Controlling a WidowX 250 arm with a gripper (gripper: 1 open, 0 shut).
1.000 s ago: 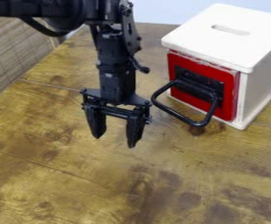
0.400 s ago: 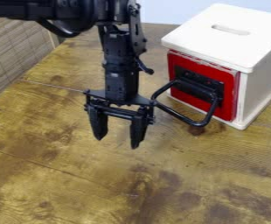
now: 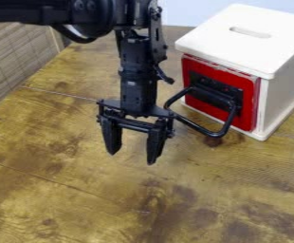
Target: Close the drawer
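Note:
The drawer (image 3: 221, 97) has a red front and sits in a small white box cabinet (image 3: 255, 47) at the upper right. Its red front stands slightly out from the cabinet face. A large black loop handle (image 3: 200, 118) on a black bracket sticks out toward the lower left. My black gripper (image 3: 132, 152) hangs fingers-down over the wooden table (image 3: 61, 190), just left of the handle. Its fingers are spread apart and hold nothing. The right finger (image 3: 153, 147) is close to the handle's loop but apart from it.
A ribbed grey-brown panel (image 3: 10, 57) runs along the table's left edge. The black arm (image 3: 135, 52) reaches in from the upper left. Worn dark patches mark the wood below the gripper.
The gripper has moved a little to the right and slightly down, closer to the drawer handle. It has stayed open. The drawer has not moved.

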